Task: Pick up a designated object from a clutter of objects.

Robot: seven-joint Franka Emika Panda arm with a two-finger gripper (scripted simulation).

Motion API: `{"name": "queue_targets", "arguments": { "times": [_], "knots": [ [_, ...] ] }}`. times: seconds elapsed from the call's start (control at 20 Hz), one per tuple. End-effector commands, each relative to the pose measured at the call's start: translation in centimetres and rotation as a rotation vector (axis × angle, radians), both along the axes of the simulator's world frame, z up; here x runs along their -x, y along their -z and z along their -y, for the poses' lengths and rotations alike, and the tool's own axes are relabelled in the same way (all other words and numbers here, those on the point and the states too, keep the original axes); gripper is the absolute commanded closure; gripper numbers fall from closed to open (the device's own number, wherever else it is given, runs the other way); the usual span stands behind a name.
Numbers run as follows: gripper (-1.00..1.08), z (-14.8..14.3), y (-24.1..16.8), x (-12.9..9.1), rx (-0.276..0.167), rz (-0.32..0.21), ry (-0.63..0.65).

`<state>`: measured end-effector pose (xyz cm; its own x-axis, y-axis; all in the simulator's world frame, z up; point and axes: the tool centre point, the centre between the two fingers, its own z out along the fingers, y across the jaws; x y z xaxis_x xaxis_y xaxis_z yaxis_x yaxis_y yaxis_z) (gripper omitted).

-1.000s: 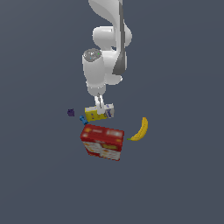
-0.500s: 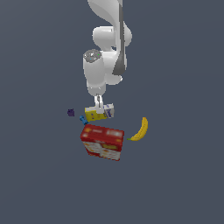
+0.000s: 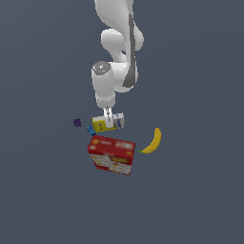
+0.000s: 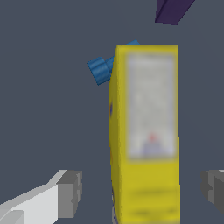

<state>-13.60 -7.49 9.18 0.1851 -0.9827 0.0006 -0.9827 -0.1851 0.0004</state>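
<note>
The designated object, a small yellow carton (image 3: 101, 125) with a white end, lies at the far edge of the clutter, just behind the red box (image 3: 112, 155). My gripper (image 3: 110, 117) hangs straight down over the carton's middle. In the wrist view the carton (image 4: 146, 131) runs between my grey fingers (image 4: 70, 192), and my gripper (image 4: 142, 188) is open with a gap on each side of the carton. A yellow banana (image 3: 153, 141) lies toward the exterior view's right.
A tiny blue piece (image 3: 90, 130) sits against the carton's yellow end, seen close in the wrist view as the blue piece (image 4: 101, 70). A purple piece (image 3: 77, 122) lies a little farther off, and the purple piece (image 4: 173, 9) shows at the wrist view's edge.
The arm has come down slightly toward the carton. The carton, red box and banana have not moved.
</note>
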Motion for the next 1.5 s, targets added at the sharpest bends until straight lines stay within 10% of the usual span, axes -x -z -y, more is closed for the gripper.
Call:
{"name": "queue_targets", "arguments": {
  "times": [0.0, 0.55, 0.6, 1.45],
  "knots": [
    [-0.92, 0.0, 1.0, 0.0, 0.0, 0.0, 0.001],
    [-0.92, 0.0, 2.2, 0.0, 0.0, 0.0, 0.002],
    [1.08, 0.0, 2.2, 0.0, 0.0, 0.0, 0.002],
    [1.08, 0.4, 1.2, -0.2, 0.0, 0.0, 0.002]
  ]
}}
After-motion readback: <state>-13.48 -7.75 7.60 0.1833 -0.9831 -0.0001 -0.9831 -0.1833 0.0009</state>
